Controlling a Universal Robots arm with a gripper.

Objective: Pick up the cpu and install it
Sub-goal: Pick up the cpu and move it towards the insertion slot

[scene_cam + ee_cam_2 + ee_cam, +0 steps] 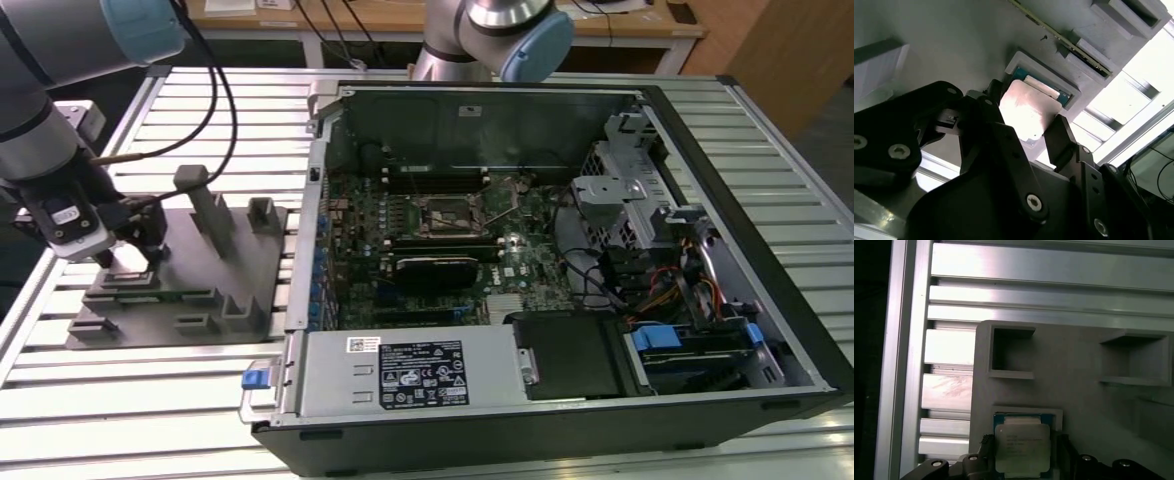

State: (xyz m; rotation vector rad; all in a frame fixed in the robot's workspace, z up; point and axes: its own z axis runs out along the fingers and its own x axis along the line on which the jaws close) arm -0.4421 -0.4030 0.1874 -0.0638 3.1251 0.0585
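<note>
The cpu (1030,114) is a small square chip with a pale metal top. It sits at a shallow square pocket in the grey tray (200,322), at the exterior view's left. My gripper (134,262) reaches down over that pocket. In both wrist views its black fingers (995,96) stand open on opposite sides of the chip. The cpu (1022,449) looks seated flat in the pocket. The open socket (447,211) lies on the motherboard inside the computer case.
Tall grey posts (211,205) rise from the tray close beside my gripper. The open computer case (534,260) lies to the exterior view's right of the tray, its wall (320,200) between tray and motherboard. Everything rests on a slatted aluminium table (134,400).
</note>
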